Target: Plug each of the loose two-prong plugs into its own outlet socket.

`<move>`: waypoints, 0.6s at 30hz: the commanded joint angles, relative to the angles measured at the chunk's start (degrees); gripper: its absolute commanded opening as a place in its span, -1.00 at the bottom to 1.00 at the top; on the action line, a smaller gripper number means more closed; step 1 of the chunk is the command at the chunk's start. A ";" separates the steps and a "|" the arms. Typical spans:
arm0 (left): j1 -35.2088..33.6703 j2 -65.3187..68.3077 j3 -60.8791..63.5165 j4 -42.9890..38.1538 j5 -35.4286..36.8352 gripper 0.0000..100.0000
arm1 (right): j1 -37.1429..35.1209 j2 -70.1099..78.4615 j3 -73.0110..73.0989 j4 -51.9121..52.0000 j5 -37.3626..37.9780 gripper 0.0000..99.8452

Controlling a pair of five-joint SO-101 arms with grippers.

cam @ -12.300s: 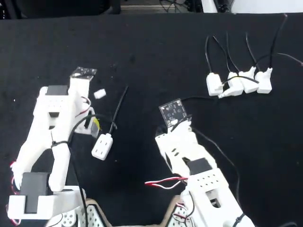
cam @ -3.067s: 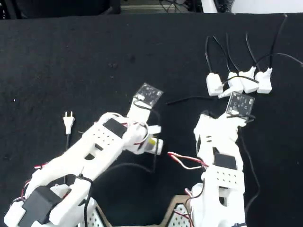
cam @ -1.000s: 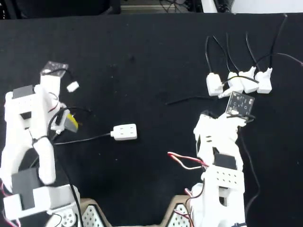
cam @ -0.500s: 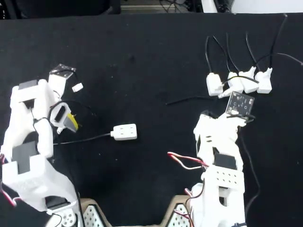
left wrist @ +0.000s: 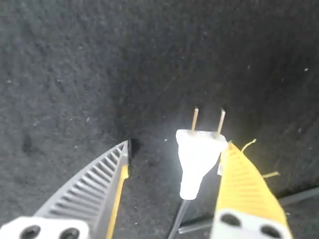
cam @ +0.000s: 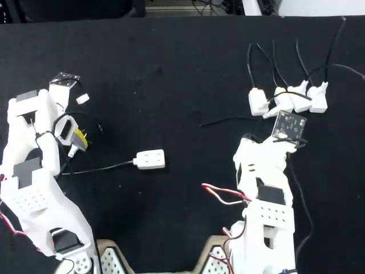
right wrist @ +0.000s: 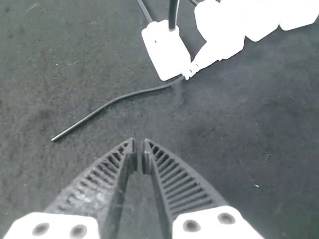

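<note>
- My left hand (left wrist: 175,149) is released, its grey and yellow ribbed fingers spread wide at about 9 o'clock on the black cloth-covered bench (cam: 171,68).
- The loose white two-prong plug on a thin black cord (left wrist: 198,155) lies flat on the cloth between those fingers, its side against the yellow one. Its metal prongs point away from my wrist, and I am not gripping it.
- The white rectangular outlet socket block (cam: 150,159) lies apart from that plug, just toward 8 o'clock of the bench's middle. Its black cord runs off toward my left arm, and nothing is plugged into it.
- My right hand (right wrist: 138,158) is clenched on nothing, fingertips pressed together, and it sits just short of the cluster of white plug-and-socket bodies with black cords (cam: 287,100) at 2 o'clock.
- I judge that cluster to be pairs already joined, though I cannot tell whether every one is fully seated.
- As I read it, what is left is this last pair: close on the plug, carry it to the socket block and press the prongs in.
- I can read no writing, label or brand on any plug or socket.
</note>
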 commanded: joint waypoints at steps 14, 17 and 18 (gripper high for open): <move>4.18 -3.25 -5.85 2.73 9.05 -0.93 | -1.41 -1.54 -3.12 -1.41 -0.09 -0.96; 3.65 -6.51 -8.84 8.79 9.05 -0.94 | -1.41 -1.54 -3.12 -1.41 -0.09 -0.96; 3.47 -7.74 -9.89 10.55 9.05 -0.94 | -1.41 -1.54 -3.12 -1.41 -0.09 -0.96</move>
